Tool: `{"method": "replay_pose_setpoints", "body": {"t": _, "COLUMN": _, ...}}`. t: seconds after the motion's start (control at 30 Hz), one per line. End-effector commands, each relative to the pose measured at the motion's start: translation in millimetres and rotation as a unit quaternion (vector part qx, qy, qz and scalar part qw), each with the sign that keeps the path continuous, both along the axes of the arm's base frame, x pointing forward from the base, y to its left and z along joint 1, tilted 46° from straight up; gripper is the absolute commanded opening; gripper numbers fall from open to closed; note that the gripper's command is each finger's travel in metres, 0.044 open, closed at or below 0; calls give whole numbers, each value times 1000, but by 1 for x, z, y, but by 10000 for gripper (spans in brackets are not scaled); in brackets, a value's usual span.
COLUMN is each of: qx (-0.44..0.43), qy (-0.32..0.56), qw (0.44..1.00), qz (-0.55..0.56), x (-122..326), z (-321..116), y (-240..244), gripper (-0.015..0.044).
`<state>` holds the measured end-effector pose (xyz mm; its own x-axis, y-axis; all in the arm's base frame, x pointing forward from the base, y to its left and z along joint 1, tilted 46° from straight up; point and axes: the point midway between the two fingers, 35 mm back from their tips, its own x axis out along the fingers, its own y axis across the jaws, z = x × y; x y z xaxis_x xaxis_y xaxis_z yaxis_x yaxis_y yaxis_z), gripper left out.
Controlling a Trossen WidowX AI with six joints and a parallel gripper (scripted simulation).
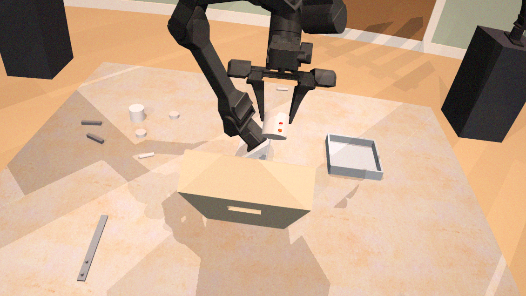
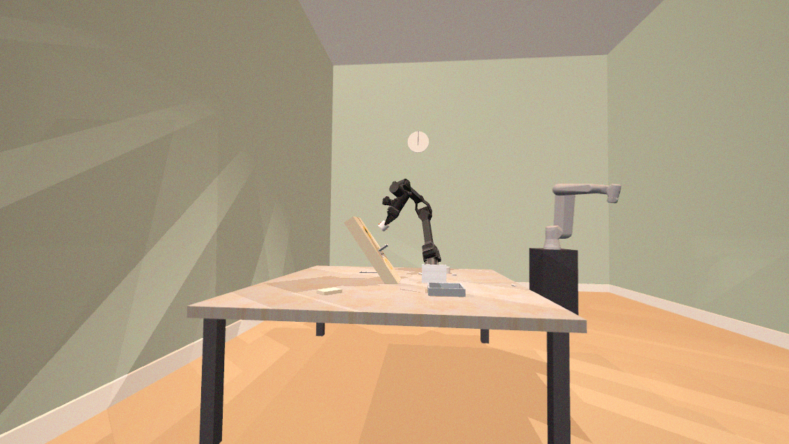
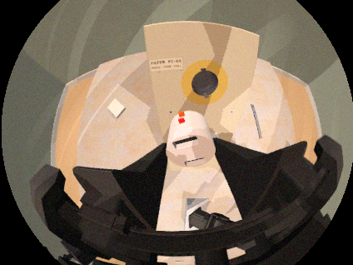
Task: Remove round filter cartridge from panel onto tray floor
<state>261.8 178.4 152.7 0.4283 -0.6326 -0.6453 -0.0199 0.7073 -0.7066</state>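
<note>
The white round filter cartridge (image 1: pixel 271 126) (image 2: pixel 382 225) (image 3: pixel 196 127) is out of the service panel (image 1: pixel 246 180) (image 2: pixel 369 245) (image 3: pixel 166 92), held in the air above its top edge in the top view. Two narrow slots and red and orange marks show on it in the wrist view. My gripper (image 1: pixel 276 122) (image 2: pixel 385 223) (image 3: pixel 190 144) is shut on the cartridge, a fingertip on each side. The panel leans, and its dark round socket (image 3: pixel 205 82) inside a yellow ring is empty. The grey tray (image 1: pixel 351 171) (image 2: pixel 445 293) stands apart to the right of the panel in the top view, its pale floor bare.
In the top view, a white cylinder (image 1: pixel 137 113), two small discs (image 1: pixel 174 115) (image 1: pixel 140 133) and two dark bars (image 1: pixel 91 122) (image 1: pixel 95 138) lie left. A metal strip (image 1: pixel 93 244) (image 3: pixel 256 122) lies front left. A cream block (image 2: pixel 329 290) (image 3: pixel 116 107) lies beyond the panel's other side.
</note>
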Motion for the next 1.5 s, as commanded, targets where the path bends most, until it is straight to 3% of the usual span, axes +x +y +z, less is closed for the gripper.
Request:
{"method": "replay_pose_setpoints", "body": {"t": 0.0, "qx": 5, "qy": -5, "qw": 1000, "qz": -9, "x": 2, "z": -9, "y": 12, "gripper": 0}}
{"method": "replay_pose_setpoints", "body": {"t": 0.4, "qx": 0, "qy": 2, "qw": 1000, "qz": -28, "x": 3, "z": -42, "y": 32, "gripper": 0}}
{"method": "replay_pose_setpoints", "body": {"t": 0.8, "qx": 25, "qy": 190, "qw": 973, "qz": 126, "x": -43, "z": -104, "y": 84, "gripper": 0}}
{"method": "replay_pose_setpoints", "body": {"t": 1.17, "qx": 52, "qy": 338, "qw": 890, "qz": 301, "x": -96, "z": -153, "y": 131, "gripper": 0}}
{"method": "replay_pose_setpoints", "body": {"t": 1.47, "qx": 60, "qy": 369, "qw": 860, "qz": 347, "x": -113, "z": -166, "y": 141, "gripper": 0}}
